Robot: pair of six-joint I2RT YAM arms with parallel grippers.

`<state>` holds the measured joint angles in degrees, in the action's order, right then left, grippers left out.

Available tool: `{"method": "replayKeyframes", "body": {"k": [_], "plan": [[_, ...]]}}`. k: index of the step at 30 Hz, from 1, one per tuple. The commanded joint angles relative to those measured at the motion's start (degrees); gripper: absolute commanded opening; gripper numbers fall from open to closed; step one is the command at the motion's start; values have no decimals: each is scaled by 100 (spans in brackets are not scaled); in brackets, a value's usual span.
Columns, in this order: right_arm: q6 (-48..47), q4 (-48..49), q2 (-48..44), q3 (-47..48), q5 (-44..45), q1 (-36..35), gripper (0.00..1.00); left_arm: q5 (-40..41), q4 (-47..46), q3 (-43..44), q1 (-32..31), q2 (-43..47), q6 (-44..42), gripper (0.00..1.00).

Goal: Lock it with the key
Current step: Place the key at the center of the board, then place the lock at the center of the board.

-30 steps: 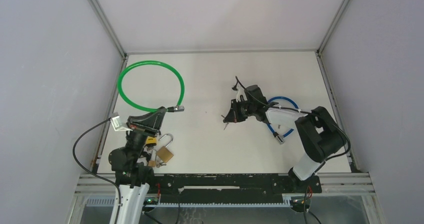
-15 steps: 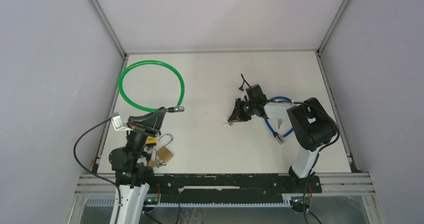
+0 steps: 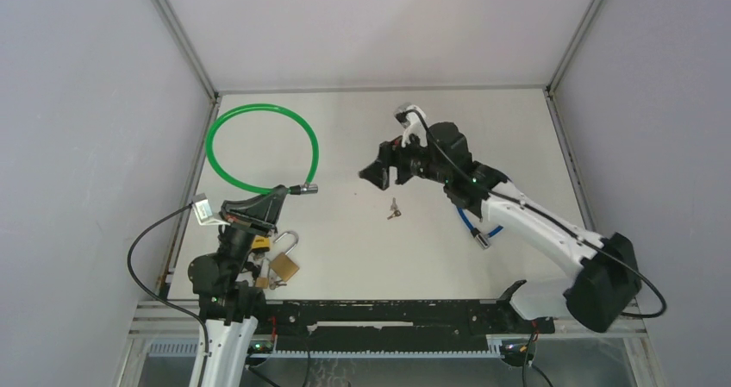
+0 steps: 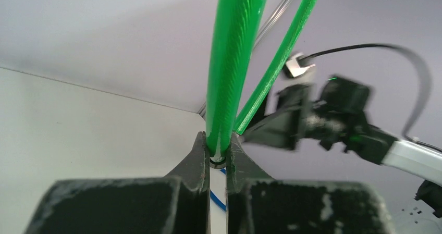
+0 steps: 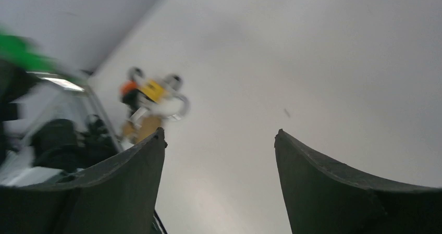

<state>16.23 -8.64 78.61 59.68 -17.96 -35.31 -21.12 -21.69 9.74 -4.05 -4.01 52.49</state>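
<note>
Progress on this one looks early to me. The left end effector [image 4: 218, 143] is clamped tight on the green cable lock [image 3: 259, 106] close to its metal tip, with the rest of the loop held up above the counter [image 3: 362, 128]. The right end effector [image 5: 220, 135] has its jaws spread wide with nothing between them, hanging over the middle of the counter. The key [image 3: 394, 210] lies loose on the counter just in front of it, not touching either arm. So my guess is that one cable is held ready, but picking the key up, getting it into a keyhole and turning it are all left to do.

Hard to read: the right wrist view is smeared, so the brass padlock [image 3: 284, 268] and the yellow bit next to it by the left base are just blobs there. I can't tell whether it's one key or a small bunch, or where the keyhole sits. A blue cable [image 3: 470, 223] is half hidden under the right arm.
</note>
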Motion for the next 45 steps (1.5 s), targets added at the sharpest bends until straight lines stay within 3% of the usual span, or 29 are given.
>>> {"method": "replayKeyframes", "body": {"k": [1, 6, 14, 16, 21, 27, 28, 29, 33, 36, 45], "plan": [[-399, 1804, -565, 527, 143, -954, 83, 67, -387, -14, 54, 27, -76, 0], [-451, 2471, -136, 1384, 638, -1659, 84, 49, -363, -9, 53, 66, -98, 0], [-460, 2070, 809, 2576, 1544, -1827, 75, 42, -355, -20, 49, 145, -116, 0], [-454, 2067, 912, 2700, 1406, -1829, 63, 43, -353, -37, 54, 155, -116, 0], [-455, 1799, 1010, 2842, 1193, -1834, 4, 42, -354, -55, 51, 188, -131, 0], [-127, 1890, 781, 2299, 1048, -1615, 0, 241, -133, -69, 47, 272, -150, 1], [-45, 1965, 729, 2151, 1019, -1559, 0, 270, -131, -81, 51, 296, -140, 6], [23, 1982, 685, 2035, 991, -1519, 0, 290, -114, -111, 54, 318, -105, 18], [202, 1886, 482, 1644, 908, -1362, 0, 500, 22, -152, 54, 339, 21, 74], [430, 1789, 103, 1091, 1019, -1122, 0, 739, 214, -143, 53, 377, 13, 99], [1031, 707, -899, -951, 1373, -188, 0, 1867, 1157, -115, 52, 617, -239, 100]]}}
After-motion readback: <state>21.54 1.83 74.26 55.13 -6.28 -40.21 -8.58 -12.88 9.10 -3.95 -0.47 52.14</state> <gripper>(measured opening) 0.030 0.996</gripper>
